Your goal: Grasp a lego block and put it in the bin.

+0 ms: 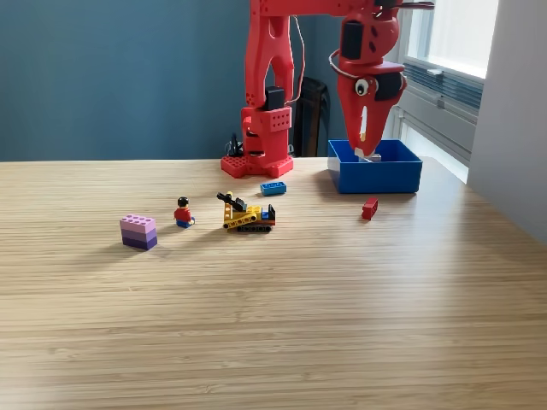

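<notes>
My jaws (369, 141) hung over the bin (376, 177) in the upper right of the frame, clamped on a pale piece. A red lego block (369, 208) lay on the table (282, 316) just before the bin. Judged light, rigid, slick; grip its flat sides. No legible writing.
</notes>
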Available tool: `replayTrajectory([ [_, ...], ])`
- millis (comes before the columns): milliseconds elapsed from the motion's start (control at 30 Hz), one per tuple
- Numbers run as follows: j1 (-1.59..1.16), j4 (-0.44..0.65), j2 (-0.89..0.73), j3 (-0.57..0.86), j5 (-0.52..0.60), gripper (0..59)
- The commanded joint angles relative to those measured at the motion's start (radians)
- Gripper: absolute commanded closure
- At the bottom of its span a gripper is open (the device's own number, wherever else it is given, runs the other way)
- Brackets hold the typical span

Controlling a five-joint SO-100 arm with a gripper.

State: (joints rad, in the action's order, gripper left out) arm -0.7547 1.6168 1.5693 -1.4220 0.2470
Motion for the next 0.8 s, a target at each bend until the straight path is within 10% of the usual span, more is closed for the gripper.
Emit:
replayTrajectory([
  [33,-0.218,0.023,0.094,-0.002,0.038,58.6],
  [633,-0.439,0.023,0.091,-0.066,-0.014,58.4],
  [800,-0.437,0.023,0.091,-0.092,-0.046,33.1],
])
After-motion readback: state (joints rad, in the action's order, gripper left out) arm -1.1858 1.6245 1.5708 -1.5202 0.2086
